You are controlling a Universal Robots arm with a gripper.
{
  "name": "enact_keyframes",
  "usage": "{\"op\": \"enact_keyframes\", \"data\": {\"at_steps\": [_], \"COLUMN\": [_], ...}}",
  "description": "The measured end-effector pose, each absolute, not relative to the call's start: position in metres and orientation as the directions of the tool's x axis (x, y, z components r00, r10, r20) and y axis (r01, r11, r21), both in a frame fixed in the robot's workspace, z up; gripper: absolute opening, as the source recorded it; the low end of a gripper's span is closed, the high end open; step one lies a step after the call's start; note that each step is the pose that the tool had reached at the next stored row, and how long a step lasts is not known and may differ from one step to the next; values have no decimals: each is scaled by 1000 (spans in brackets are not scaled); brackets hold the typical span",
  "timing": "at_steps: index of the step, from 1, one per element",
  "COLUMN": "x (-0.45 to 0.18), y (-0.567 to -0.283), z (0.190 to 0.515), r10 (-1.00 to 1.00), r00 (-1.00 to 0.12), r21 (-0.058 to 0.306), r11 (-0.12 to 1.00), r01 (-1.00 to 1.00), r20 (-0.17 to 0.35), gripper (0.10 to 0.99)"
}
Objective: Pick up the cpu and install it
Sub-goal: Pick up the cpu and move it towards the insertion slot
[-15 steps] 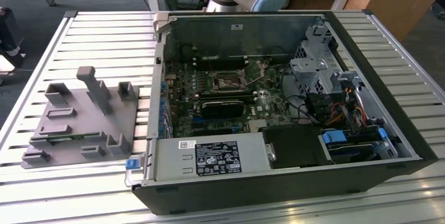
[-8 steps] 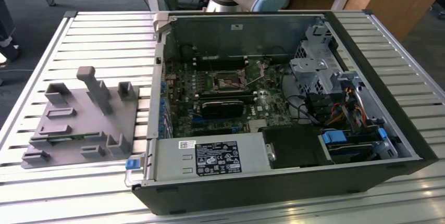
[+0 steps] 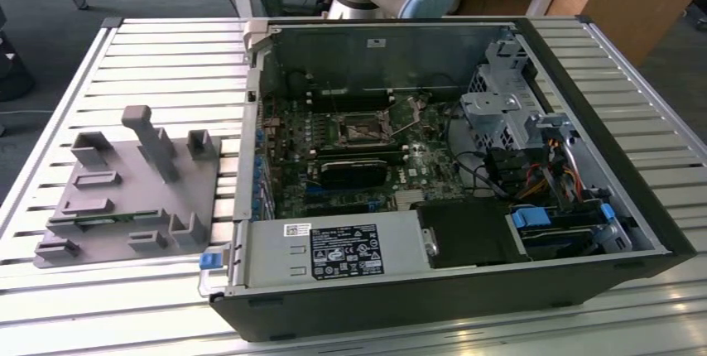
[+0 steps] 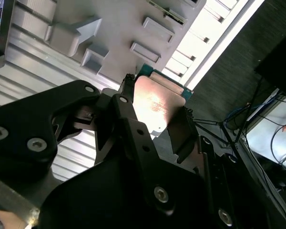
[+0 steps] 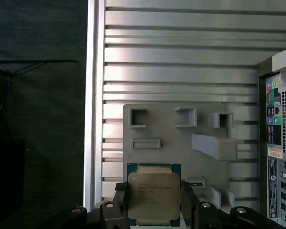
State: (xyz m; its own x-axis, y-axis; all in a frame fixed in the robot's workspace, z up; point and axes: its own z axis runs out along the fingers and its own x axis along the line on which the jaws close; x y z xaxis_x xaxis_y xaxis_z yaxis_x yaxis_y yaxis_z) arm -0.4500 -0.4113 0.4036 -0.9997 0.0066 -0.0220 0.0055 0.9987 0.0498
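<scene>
The cpu, a flat square chip with a matte silvery lid over a green rim, sits clamped edge to edge between the two black metal fingers of the gripper, whose jaws stand only as far apart as the chip's width; it is held clear of the grey tray, over that tray's edge; the tray is smooth moulded plastic with raised rectangular blocks and pockets, lying on a ribbed aluminium table; the second wrist view adds the lid's glossy reflection on the cpu and the bolted finger links; the exterior view alone shows the open computer case beside the tray, with its dark motherboard and square socket.
</scene>
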Motion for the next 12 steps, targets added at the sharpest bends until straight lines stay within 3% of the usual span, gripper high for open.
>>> {"op": "enact_keyframes", "data": {"at_steps": [12], "x": [-429], "y": [-411], "z": [405], "r10": [7], "r00": [-1000], "r21": [50], "r11": [999], "r01": [6], "r20": [-22], "gripper": [533]}}
